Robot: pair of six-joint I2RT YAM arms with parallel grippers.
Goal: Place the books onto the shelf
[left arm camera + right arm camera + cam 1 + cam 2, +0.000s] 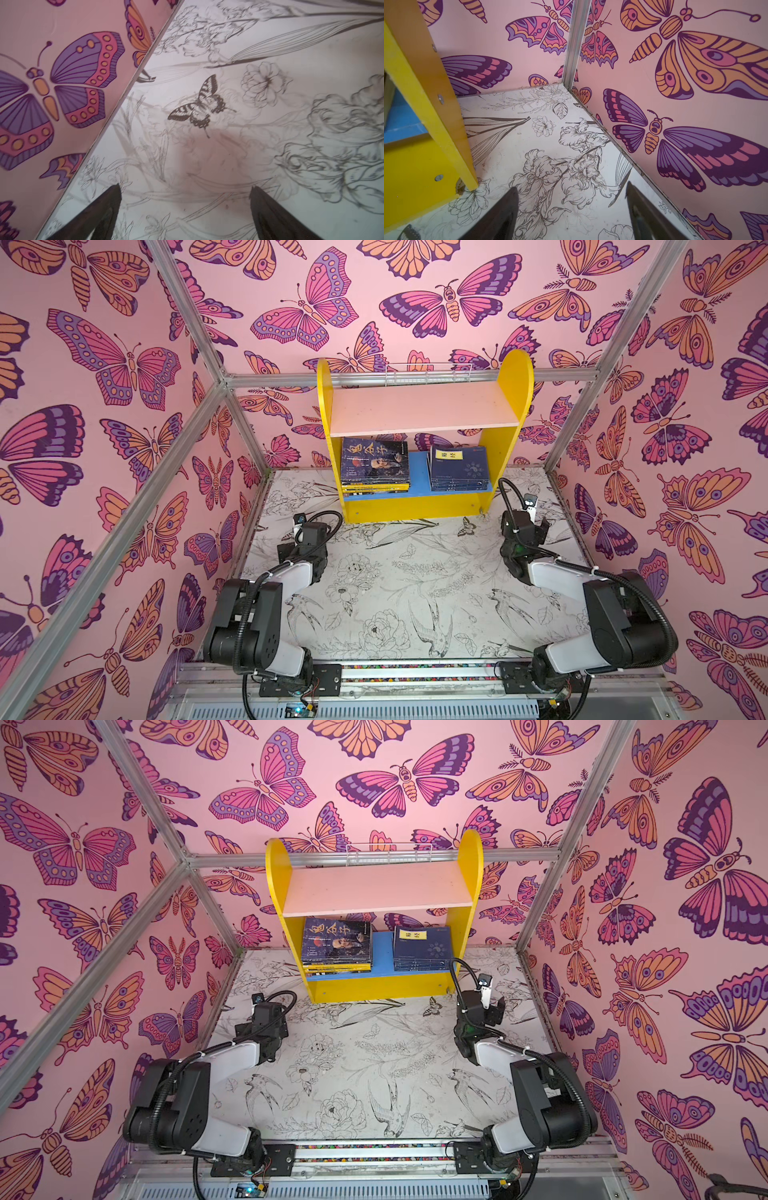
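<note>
I see the shelf at upper centre in both top views, standing on the floral-print table against the butterfly-papered back wall. Its pale pink upper board is bare. On the blue lower board lie two flat stacks of books, apart from each other: the left stack, topped by a dark cover with a face and calligraphy (yellow edges show beneath it), and the right stack, navy with a yellow title label.

The left gripper hangs over bare table at the left of the top views, near the side wall; in its wrist view I see both fingers spread wide, with only the printed butterfly between and beyond them.

The right gripper sits just beside the shelf's right yellow side panel, fingers parted and holding nothing, over printed flowers.
</note>
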